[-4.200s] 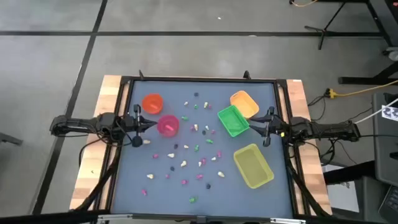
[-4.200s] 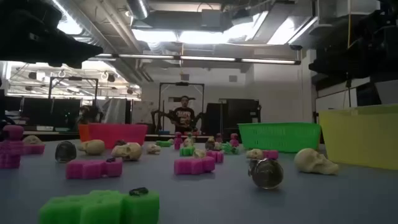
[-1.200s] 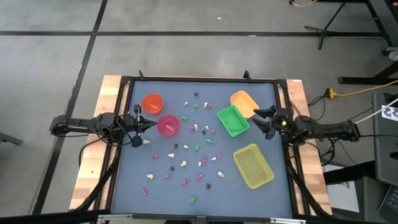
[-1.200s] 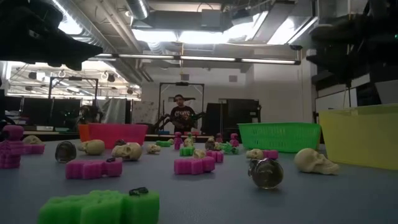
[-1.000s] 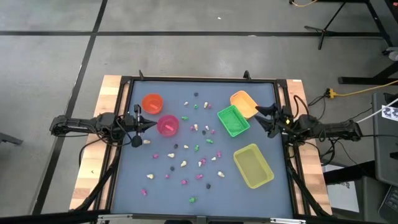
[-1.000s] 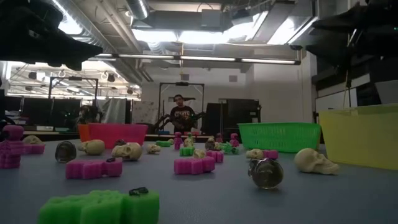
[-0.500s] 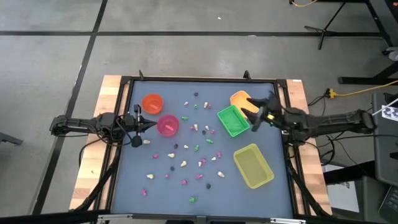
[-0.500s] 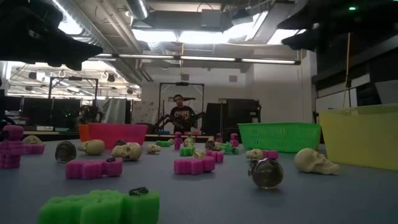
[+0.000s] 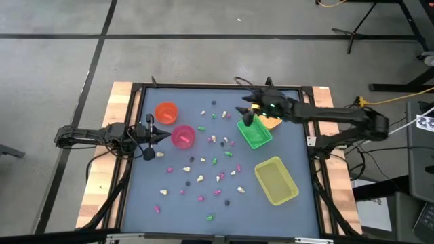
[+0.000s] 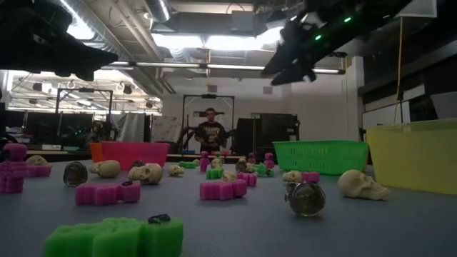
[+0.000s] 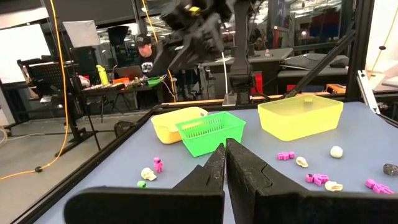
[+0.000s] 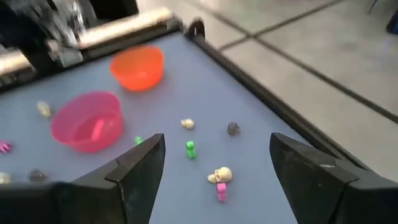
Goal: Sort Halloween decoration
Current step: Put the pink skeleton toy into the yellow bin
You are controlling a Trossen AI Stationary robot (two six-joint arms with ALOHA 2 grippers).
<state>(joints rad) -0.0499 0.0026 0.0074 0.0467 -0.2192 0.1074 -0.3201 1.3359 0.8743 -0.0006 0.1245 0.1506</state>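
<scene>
Trinkets [image 9: 203,177] scattered over mat around pink cup [image 9: 182,137]. Orange cup [image 9: 166,112] beside. Three trays: green [image 9: 254,131], orange [image 9: 268,108], yellow [image 9: 276,180]. Right gripper [image 9: 245,112] wide open, empty, above green tray. Left gripper [image 9: 157,135] closed, empty, beside pink cup.

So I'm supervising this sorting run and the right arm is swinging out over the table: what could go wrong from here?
The right gripper, fingers open, hangs above the green mesh plastic tray; descending, it might clip the rim and shove the tray. The small cream, pink and green trinkets lie crowded together, so open fingers might catch two or scatter neighbours. The left gripper, shut, waits close beside the round pink cup and could nudge it.
</scene>
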